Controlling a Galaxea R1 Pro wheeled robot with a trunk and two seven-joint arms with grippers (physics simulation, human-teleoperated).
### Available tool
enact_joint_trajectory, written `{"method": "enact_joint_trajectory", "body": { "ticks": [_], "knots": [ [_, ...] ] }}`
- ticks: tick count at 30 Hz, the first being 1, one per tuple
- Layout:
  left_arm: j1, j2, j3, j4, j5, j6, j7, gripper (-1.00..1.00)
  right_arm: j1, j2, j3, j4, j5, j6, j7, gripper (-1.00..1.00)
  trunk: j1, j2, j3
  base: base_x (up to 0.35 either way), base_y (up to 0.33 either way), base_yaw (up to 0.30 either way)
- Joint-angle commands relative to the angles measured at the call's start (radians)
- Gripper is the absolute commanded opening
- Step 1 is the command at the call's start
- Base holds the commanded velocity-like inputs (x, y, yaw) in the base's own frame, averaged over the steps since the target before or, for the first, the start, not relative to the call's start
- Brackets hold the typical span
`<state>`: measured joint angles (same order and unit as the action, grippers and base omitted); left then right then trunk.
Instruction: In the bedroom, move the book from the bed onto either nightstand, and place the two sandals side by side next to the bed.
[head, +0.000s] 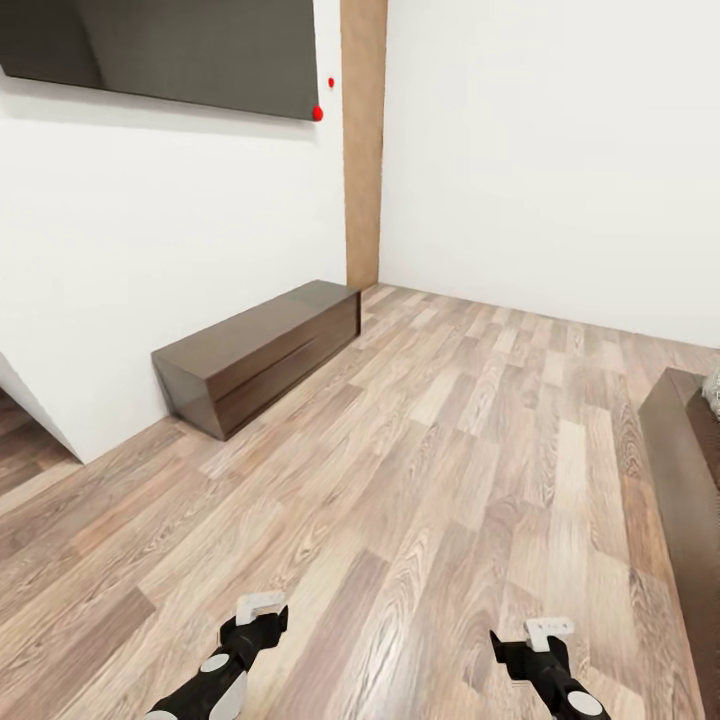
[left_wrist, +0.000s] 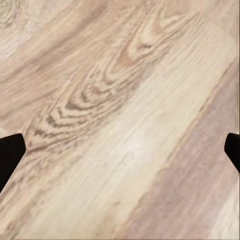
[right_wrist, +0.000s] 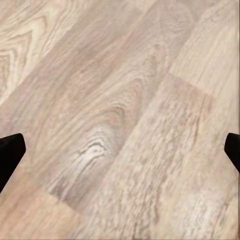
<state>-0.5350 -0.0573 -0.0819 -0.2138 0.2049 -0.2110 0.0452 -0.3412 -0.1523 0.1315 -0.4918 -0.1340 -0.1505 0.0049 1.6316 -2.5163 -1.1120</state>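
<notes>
Long dark brown wall cabinet (head: 262, 352) sits on the plank floor (head: 430, 480) against the white wall. Dark wall-mounted screen (head: 170, 50) hangs above it. Brown wood wall panel (head: 363, 140) stands in the corner.

Cabinet (head: 262, 352) against left wall; bed (head: 685, 460) at right.

A room in a home, by the look of it a bedroom: a brown-grey wood plank floor (head: 430, 470) runs up to plain white walls (head: 550, 150), with a vertical brown wood panel (head: 362, 140) in the corner. A long, low dark brown cabinet (head: 265, 350) stands against the wall, and a dark flat screen (head: 170, 50) hangs above it. At the right edge shows the dark wood frame of the bed (head: 685, 470), low to the floor
</notes>
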Motion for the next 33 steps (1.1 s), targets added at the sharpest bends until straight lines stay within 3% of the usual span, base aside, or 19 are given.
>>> {"method": "enact_joint_trajectory", "body": {
  "ticks": [1, 33],
  "knots": [
    [0.0, 0.0, -0.009, 0.001, 0.008, -0.004, 0.005, 1.0, -0.001, -0.001, 0.006, 0.001, -0.011, -0.004, 0.001, 1.0, 0.0, 0.0, -0.001, 0.331, -0.001, -0.21],
    [0.0, 0.001, -0.009, 0.001, 0.008, -0.004, 0.004, 1.0, -0.001, -0.001, 0.007, 0.001, -0.009, -0.004, -0.004, 1.0, 0.0, 0.0, -0.007, 0.331, 0.0, -0.243]
  ]
}}
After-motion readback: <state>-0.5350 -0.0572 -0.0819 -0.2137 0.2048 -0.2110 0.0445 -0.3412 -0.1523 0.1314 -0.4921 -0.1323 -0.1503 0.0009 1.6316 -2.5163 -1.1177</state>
